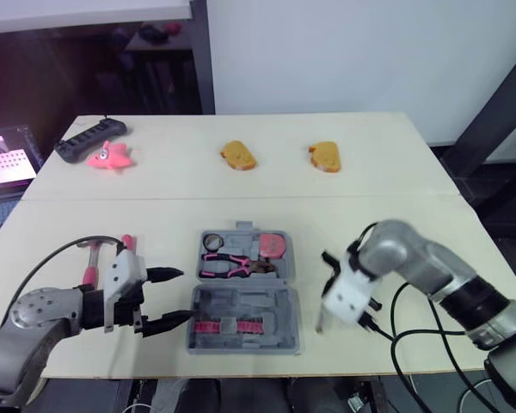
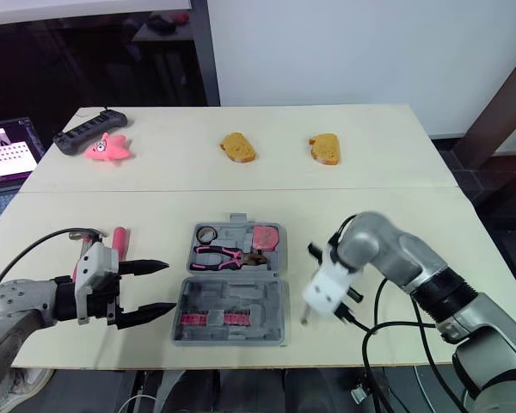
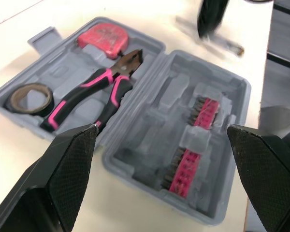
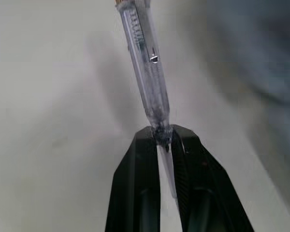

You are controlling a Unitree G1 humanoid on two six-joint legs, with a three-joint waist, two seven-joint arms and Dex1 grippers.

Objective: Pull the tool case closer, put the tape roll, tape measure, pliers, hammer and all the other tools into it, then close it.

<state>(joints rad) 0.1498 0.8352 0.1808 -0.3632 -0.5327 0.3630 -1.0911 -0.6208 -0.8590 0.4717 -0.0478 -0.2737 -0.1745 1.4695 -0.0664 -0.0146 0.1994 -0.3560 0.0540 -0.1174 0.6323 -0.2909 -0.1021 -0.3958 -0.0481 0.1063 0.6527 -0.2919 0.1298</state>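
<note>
A pale wooden table [image 1: 370,172] is stretching across the scene. A grey moulded plastic tool case [image 1: 275,310] is lying open on it near the front edge, between the two arms, with both halves flat.

The left gripper [image 1: 187,295] is hovering just beside the case's left edge, its two black fingers spread wide and holding nothing. The right gripper [image 4: 163,131] is hanging over bare table just right of the case, its fingers pressed together and pinching one end of a slim clear plastic tester screwdriver [image 4: 144,67], which is pointing away from the fingertips.

At the far left of the table a black ridged bar [image 1: 90,138] is lying beside a pink star-shaped toy [image 1: 110,157], and two brown bread-like pieces [image 1: 239,155] are sitting further right along the same far strip.

In the far half of the case, pink-and-black pliers [image 3: 94,89] are lying at an angle. A pink-handled tool [image 2: 119,237] is resting on the table just behind the left gripper, partly hidden. A pink tape measure [image 3: 104,37] is sitting in the case's far right corner and a black tape roll [image 3: 15,100] in its far left corner. Two pink bit strips [image 3: 186,164] are sitting in the near half.
</note>
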